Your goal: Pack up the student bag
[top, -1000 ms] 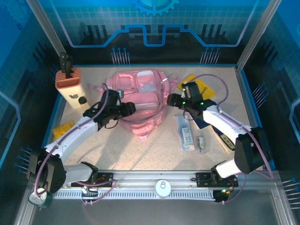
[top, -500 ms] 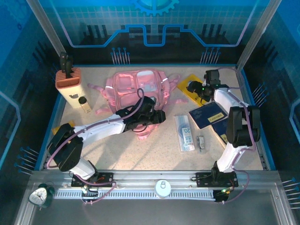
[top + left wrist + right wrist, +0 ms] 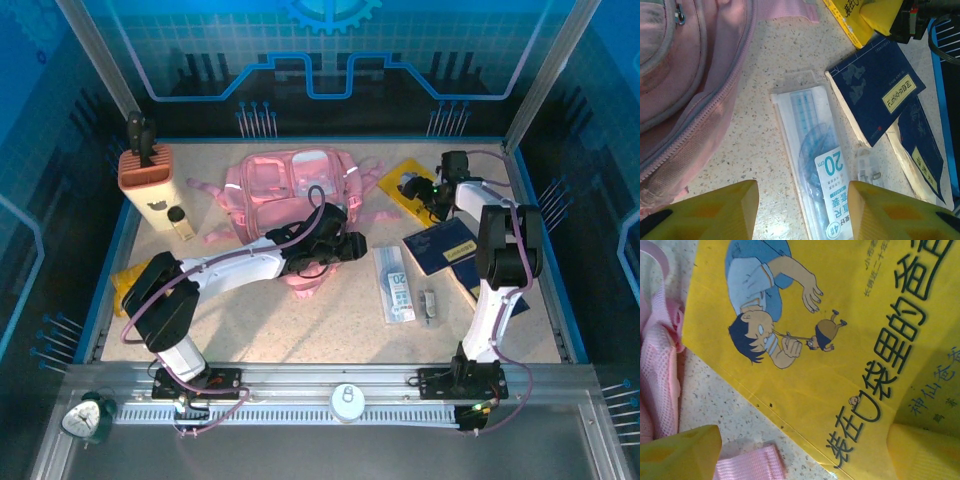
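At centre rear, the student bag (image 3: 275, 187) lies front-up, long axis near-to-far; left claw (image 3: 802, 202) and right claw (image 3: 805, 452) stand apart.

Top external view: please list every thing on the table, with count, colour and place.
student bag: 1, pink, back centre
picture book: 1, yellow, right of bag
booklets: 2, dark blue, right side
ruler pack: 1, clear-blue, right of centre
small case: 1, clear, beside ruler pack
box: 1, orange, back left
bottle: 1, pale, beside box
packet: 1, yellow, left edge
left gripper: 1, yellow, open, near bag
right gripper: 1, yellow, open, over picture book
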Controlling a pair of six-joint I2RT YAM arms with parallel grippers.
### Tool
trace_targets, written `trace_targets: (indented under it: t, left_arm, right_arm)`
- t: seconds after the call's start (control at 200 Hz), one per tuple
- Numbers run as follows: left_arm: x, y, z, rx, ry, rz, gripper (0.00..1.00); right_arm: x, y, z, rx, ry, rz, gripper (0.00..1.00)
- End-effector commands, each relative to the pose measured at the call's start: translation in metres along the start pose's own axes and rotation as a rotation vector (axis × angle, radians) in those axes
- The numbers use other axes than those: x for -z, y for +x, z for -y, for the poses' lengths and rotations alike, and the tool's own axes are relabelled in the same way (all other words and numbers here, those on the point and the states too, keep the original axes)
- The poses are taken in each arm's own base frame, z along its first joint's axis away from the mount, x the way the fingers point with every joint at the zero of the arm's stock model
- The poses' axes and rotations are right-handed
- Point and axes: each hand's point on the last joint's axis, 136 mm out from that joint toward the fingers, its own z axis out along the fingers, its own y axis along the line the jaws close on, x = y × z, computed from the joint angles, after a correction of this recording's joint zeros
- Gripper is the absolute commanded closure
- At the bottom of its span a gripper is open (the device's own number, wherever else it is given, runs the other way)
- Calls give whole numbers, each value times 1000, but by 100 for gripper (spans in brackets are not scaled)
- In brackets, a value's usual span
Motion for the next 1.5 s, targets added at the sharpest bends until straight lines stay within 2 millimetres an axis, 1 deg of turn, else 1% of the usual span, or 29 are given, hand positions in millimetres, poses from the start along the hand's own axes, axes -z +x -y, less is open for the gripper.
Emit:
trace_targets:
  t: [0.0, 0.095, 0.2, 0.325, 0.42, 0.49, 0.545, 0.67, 0.715, 0.75, 0.785, 0.815, 0.941, 1.101, 1.176, 1.266, 1.341, 1.436, 1.496]
  left_arm:
    - [1, -11, 7, 12, -8, 37, 49]
    - [2, -14, 4, 13, -30, 51, 49]
    - [4, -15, 4, 9, -31, 55, 49]
    - [9, -16, -4, 14, -54, 79, 49]
    - [15, -18, -7, 12, -53, 97, 48]
    - [19, -22, -11, 18, -65, 112, 48]
    - [22, -25, -12, 23, -59, 123, 48]
    - [26, -27, -14, 27, -58, 134, 48]
    - [27, -28, -15, 30, -59, 138, 48]
    - [26, -28, -15, 33, -59, 136, 47]
    - [26, -28, -14, 34, -56, 131, 47]
    - [25, -27, -12, 34, -52, 126, 48]
    - [21, -24, -6, 47, -27, 118, 48]
    - [8, -21, 1, 58, -6, 98, 48]
    - [2, -21, 4, 65, 3, 95, 48]
    - [-3, -21, 8, 70, 7, 87, 48]
    - [-7, -21, 10, 78, 13, 80, 48]
    - [-11, -19, 11, 86, 17, 80, 48]
    - [-13, -18, 9, 87, 11, 75, 48]
  right_arm:
    - [-4, 17, -4, -23, -26, -48, 14]
    - [-4, 33, -7, -30, -47, -74, 14]
    - [-2, 47, -14, -30, -71, -85, 14]
    - [0, 56, -19, -48, -94, -99, 14]
    - [7, 65, -26, -52, -110, -86, 15]
    - [10, 81, -38, -29, -124, -91, 14]
    - [12, 97, -51, -11, -147, -108, 15]
    - [17, 135, -77, -47, -249, -143, 16]
    - [23, 143, -88, -36, -272, -143, 16]
    - [28, 146, -94, -21, -280, -139, 16]
    - [33, 143, -98, -4, -283, -122, 16]
    - [37, 137, -96, 10, -271, -99, 15]
    - [44, 99, -72, 21, -203, -44, 15]
    - [41, 61, -33, 41, -68, 4, 15]
    - [35, 50, -26, 27, -72, -18, 15]
    - [27, 39, -22, 35, -44, -36, 14]
    - [18, 38, -15, 27, -26, -71, 13]
    - [6, 47, -11, 16, -20, -115, 13]
    - [3, 53, -9, 14, -14, -128, 13]
